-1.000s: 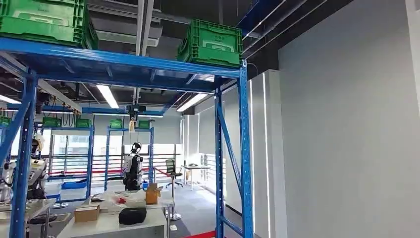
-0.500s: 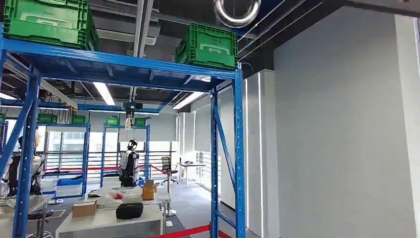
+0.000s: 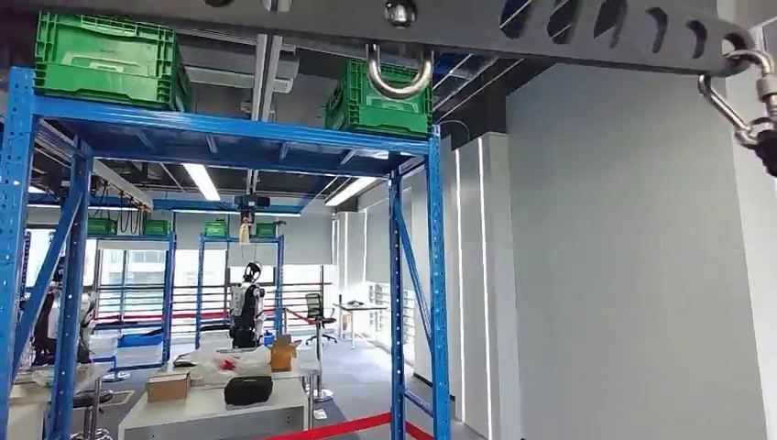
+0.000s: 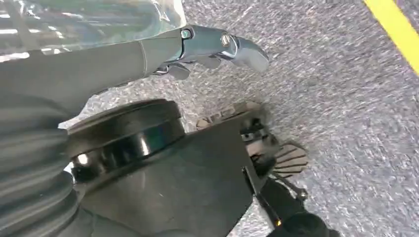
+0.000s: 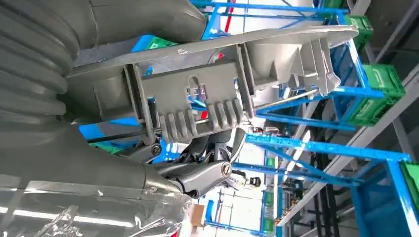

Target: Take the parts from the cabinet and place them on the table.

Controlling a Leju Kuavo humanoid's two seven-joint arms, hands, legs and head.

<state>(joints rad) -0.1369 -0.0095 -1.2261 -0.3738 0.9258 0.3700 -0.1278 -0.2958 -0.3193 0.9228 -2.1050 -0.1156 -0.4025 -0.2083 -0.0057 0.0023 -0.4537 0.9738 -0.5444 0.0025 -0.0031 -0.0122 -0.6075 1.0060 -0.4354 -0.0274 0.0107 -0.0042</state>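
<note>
In the right wrist view my right hand (image 5: 197, 173) grips a grey plastic part (image 5: 222, 94), a long moulded piece with ribs and clips that lies across the fingers. Behind it stand blue racks with green crates. In the left wrist view my left hand (image 4: 217, 44) hangs over grey carpet, one finger stretched out with nothing in it. A white table (image 3: 215, 411) with a cardboard box (image 3: 169, 386) and a black bag (image 3: 248, 390) stands far ahead on the lower left of the head view.
A blue steel rack (image 3: 431, 275) rises ahead, with green crates (image 3: 105, 55) on its top shelf. A grey hoist bar (image 3: 513, 32) with a ring and carabiner crosses overhead. A white wall (image 3: 632, 275) stands at right. Another robot (image 3: 246, 312) stands far back. A red barrier tape (image 3: 357, 423) runs low.
The whole head picture has shifted, so the camera has moved. The grey hoist bar with its ring and a carabiner has come into the top of the picture.
</note>
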